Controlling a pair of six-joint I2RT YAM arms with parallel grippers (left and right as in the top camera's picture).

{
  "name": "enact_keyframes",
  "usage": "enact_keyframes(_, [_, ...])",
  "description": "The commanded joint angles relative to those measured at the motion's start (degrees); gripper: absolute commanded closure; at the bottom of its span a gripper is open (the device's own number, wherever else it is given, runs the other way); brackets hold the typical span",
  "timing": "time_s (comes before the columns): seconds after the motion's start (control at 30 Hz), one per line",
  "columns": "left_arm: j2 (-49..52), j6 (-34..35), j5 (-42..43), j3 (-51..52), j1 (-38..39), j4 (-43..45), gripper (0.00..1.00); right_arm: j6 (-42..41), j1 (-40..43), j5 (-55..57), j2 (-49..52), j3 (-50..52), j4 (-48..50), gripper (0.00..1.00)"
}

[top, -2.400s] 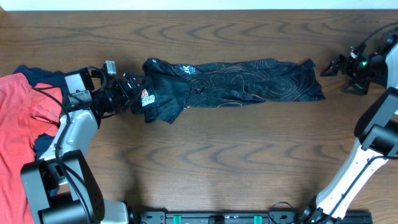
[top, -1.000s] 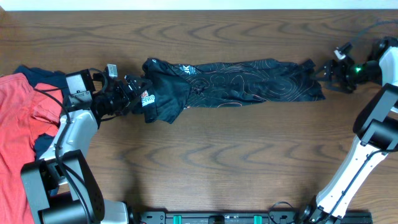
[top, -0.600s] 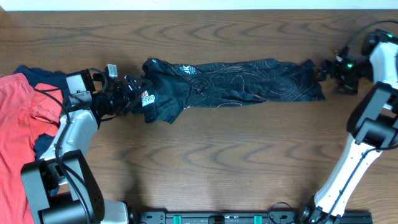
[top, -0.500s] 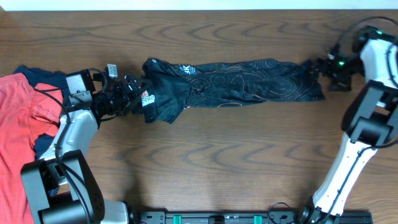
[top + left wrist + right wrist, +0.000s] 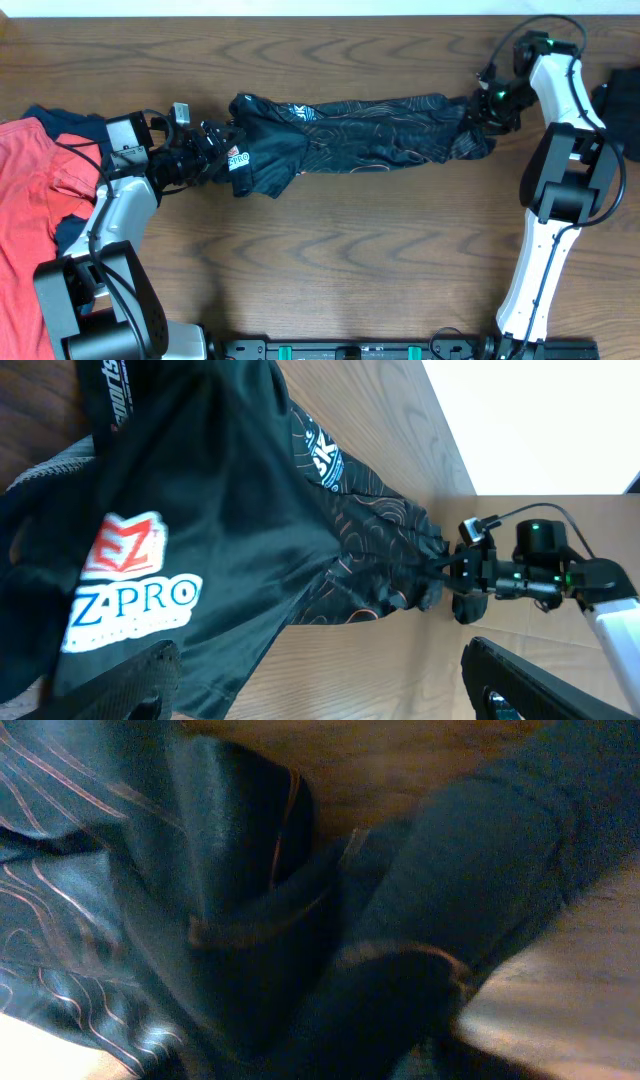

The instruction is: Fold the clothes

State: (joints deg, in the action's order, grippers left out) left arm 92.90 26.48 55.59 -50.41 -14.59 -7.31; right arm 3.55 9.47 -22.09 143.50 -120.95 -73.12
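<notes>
Apparently the right gripper sits at the bunched right hem of the jersey, cloth crowding its fingers; whether the jaws have clamped it I cannot tell. From there the jersey stretches toward 9 o'clock as 1 long band on the table, likely laid out for folding end to end. At its far end the left gripper stands wide open, the logo sleeve just ahead at 3 o'clock, probably poised to take it. A red top and navy top lie at the table's 9 o'clock edge.

jersey: thin black cloth, slight sheen | table: dark grained wood | red top: matt cloth
</notes>
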Motion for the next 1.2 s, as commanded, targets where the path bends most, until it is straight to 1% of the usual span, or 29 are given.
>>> enact_keyframes(0.0, [0.0, -1.38, 1.44, -0.94, -0.24, -0.17, 0.09, -0.5, 0.57, 0.59, 5.81, 2.56, 0.26, 0.96])
enact_keyframes(0.03, [0.0, -1.38, 1.44, -0.94, -0.24, -0.17, 0.09, -0.5, 0.76, 0.46, 5.81, 2.56, 0.28, 0.99])
enact_keyframes(0.17, [0.0, -1.36, 1.51, -0.94, -0.24, -0.2, 0.09, -0.66, 1.49, 0.74, 5.81, 2.56, 1.68, 0.99])
enact_keyframes(0.3, [0.0, -1.36, 2.12, -0.94, -0.24, -0.39, 0.09, -1.55, 3.26, 3.3, 5.81, 2.56, 1.33, 0.99])
enact_keyframes(0.53, [0.0, -1.36, 2.12, -0.94, -0.24, -0.44, 0.09, -2.25, 10.03, 4.74, 5.77, 2.54, -0.61, 0.99])
enact_keyframes(0.77, [0.0, -1.36, 2.12, -0.94, -0.24, -0.44, 0.09, -2.19, 14.21, 4.81, 5.64, 2.54, -1.01, 0.99])
enact_keyframes(1.0, [0.0, -1.36, 2.1, -0.94, -0.22, -0.44, 0.09, -2.23, 13.99, 5.51, 3.85, 2.4, -0.55, 0.98])
enact_keyframes(1.17, [0.0, -1.38, 2.05, -0.94, -0.22, -0.59, 0.09, -2.21, 11.39, 6.29, -0.98, 2.4, -0.83, 0.99])
